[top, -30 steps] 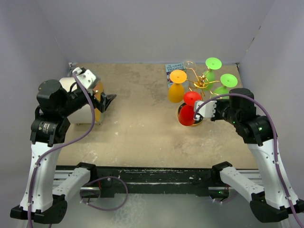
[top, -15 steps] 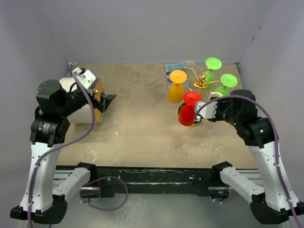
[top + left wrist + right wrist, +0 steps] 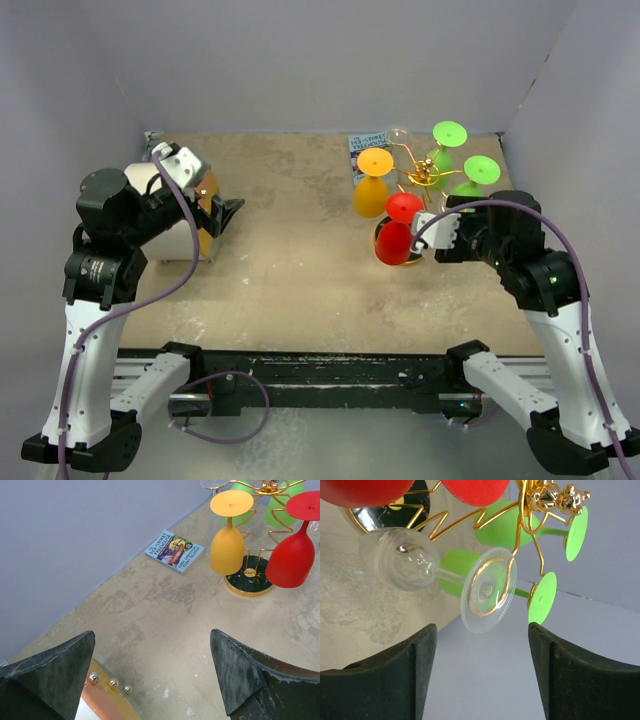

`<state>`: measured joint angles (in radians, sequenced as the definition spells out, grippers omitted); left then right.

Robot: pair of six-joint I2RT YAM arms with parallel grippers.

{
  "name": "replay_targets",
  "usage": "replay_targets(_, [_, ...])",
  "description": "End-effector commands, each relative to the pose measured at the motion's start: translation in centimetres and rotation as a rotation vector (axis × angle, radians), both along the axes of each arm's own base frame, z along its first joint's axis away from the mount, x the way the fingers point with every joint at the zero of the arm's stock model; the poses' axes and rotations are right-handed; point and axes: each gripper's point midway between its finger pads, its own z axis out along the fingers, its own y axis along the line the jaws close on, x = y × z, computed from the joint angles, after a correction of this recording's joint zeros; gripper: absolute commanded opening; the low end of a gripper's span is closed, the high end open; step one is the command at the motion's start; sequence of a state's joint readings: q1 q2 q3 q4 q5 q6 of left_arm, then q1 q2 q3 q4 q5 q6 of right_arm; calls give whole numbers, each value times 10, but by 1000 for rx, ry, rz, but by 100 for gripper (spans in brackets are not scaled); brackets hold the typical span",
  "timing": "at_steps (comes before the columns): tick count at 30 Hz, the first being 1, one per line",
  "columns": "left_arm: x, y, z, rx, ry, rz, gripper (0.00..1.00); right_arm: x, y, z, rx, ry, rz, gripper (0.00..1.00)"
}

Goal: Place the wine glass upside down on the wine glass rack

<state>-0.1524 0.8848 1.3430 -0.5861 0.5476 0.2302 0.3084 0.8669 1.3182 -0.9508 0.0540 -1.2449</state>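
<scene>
Nearest me on the left, the left end effector [image 3: 152, 636] hangs over the desk [image 3: 165, 610], fingers wide apart and holding nothing. Across on the right, the right end effector [image 3: 481, 629] has its fingers spread too, just short of the clear wine glass [image 3: 405, 559]. The glass hangs upside down on the wine glass rack [image 3: 424, 176], foot caught in a gold loop. Its stem runs roughly vertical, bowl pointing down toward the desk. Red [image 3: 397, 240], orange [image 3: 372, 195] and green glasses [image 3: 450, 133] hang around it.

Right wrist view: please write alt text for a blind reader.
A clear glass hangs with its foot in a gold loop of the rack, green glasses behind it and a red glass above. The open jaws below hold nothing.
</scene>
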Motion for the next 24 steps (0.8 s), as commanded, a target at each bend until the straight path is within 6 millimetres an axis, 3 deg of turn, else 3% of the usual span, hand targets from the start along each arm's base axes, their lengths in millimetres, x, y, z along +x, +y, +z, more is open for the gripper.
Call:
replay_targets(1, [1,2,10,7,-56,6,99,1,2,34,168,-97,-74,82])
replay_targets(5, [7,10,13,2,-61,65,99,0,3,55,355,-143,-161,91])
replay_targets(10, [9,22,25,-17,-83,140,99,3,3,63,476,-124,-258,92])
replay_targets(14, [13,37,34,-41,-102,233,99,17,-1,75,605,-186,-338,94])
replay_targets(19, [20,68,46,-68,-136,417,99,39,-19,96,831,-283,-485,98])
replay_targets(24, [19,75,45,-104,-138,456,99,45,-34,115,1028,-423,-565,100])
